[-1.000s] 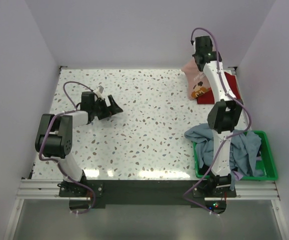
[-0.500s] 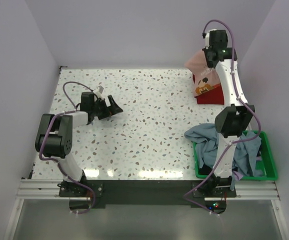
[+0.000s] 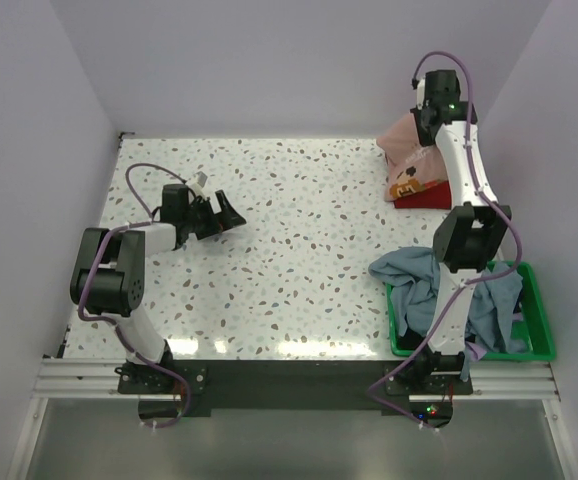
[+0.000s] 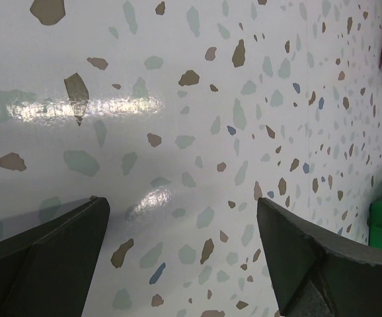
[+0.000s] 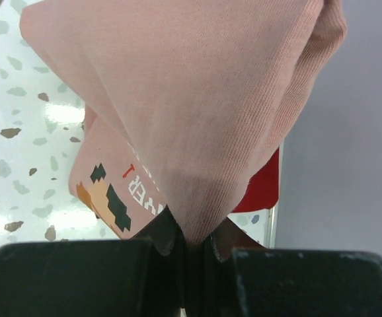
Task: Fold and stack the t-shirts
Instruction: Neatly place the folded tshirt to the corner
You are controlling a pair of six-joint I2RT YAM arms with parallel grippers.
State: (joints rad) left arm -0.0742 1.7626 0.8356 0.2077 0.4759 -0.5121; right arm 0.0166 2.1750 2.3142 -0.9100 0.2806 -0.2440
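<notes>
Salmon-pink t-shirt (image 5: pixel 197 99) hangs bunched at the table's (image 3: pixel 309 230) 1 o'clock corner, a fold of it pinched tight in the right gripper (image 5: pixel 190 241). Walls stand close at 12 and 3 o'clock, and bare tabletop spreads toward 9 o'clock. The cloth drapes from the pinch toward 7 o'clock, and its lower part rests on the deep red t-shirt (image 3: pixel 441 196). Its print shows dark and orange blocks with mostly white letters too folded to read. The left gripper (image 4: pixel 181 218), near 9 o'clock, is spread wide over bare table. Blue-grey shirts (image 3: pixel 409 272) spill from the green basket (image 3: pixel 541 338) at 4 o'clock.
</notes>
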